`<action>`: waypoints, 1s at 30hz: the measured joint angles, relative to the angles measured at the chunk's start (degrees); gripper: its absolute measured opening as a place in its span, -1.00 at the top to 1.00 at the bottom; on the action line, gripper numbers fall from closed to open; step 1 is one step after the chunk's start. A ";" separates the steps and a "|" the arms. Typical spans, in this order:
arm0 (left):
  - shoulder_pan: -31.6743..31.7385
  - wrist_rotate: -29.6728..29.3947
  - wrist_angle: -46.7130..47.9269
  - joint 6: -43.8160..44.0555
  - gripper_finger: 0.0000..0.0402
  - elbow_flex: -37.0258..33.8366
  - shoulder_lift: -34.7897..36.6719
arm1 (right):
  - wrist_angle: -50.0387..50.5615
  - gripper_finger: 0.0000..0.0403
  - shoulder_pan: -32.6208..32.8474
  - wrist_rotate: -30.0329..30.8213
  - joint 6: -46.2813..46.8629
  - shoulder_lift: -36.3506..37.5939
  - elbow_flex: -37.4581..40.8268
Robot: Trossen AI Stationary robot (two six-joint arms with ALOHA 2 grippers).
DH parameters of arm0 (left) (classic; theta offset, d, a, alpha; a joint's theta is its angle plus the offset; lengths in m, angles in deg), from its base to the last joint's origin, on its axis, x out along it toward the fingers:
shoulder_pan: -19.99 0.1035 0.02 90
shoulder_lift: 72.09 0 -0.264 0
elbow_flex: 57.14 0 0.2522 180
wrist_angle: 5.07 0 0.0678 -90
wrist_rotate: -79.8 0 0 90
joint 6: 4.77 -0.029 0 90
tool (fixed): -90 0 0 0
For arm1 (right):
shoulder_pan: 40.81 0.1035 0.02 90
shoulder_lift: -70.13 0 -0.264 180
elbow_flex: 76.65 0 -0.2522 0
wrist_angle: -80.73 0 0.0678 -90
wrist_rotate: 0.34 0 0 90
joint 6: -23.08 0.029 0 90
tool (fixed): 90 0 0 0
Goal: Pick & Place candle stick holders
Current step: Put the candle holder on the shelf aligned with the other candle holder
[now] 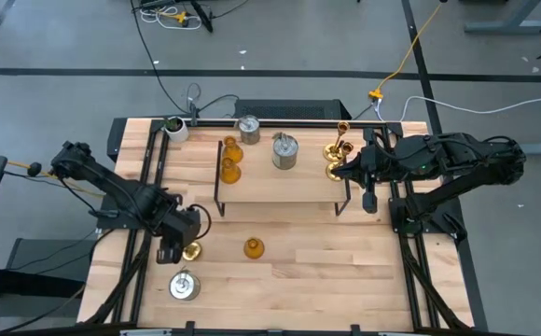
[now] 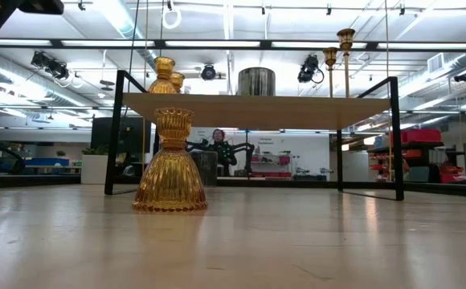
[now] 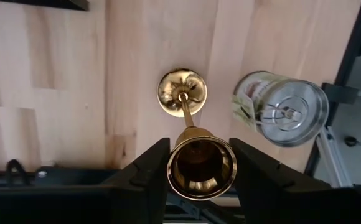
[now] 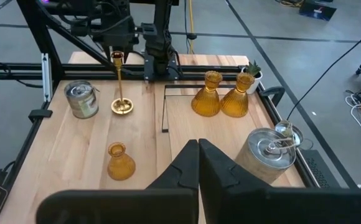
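Pinching a brass holder (image 3: pixel 200 163) at its cup, the left gripper (image 3: pixel 200 168) works near the table's (image 1: pixel 345 271) left edge (top-heavy, probably slippery); the right gripper (image 4: pixel 198 163), fingers pressed together, waits over the rack (image 1: pixel 280 182).

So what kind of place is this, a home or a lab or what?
Most likely a robotics lab or workshop: a wooden table on a grey concrete floor with loose cables, overhead lights and ducting, and a person at a workstation behind.
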 joint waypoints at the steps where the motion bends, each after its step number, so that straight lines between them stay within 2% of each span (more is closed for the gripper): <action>1: 0.00 -0.57 0.61 0.00 0.22 0.54 0.00 | -0.03 0.98 0.01 -0.01 -0.01 0.00 0.00; 11: 0.02 -3.45 3.63 0.10 0.24 9.09 0.02 | -1.34 0.98 0.01 -0.47 -0.11 0.00 0.00; 20: 3.80 -4.81 3.67 1.46 0.24 16.69 -0.09 | -3.51 0.98 0.00 -0.44 1.49 -0.02 0.00; 30: 5.94 -5.04 3.21 -0.53 0.24 18.15 -0.19 | -4.54 0.98 0.01 -0.44 1.77 -0.15 0.00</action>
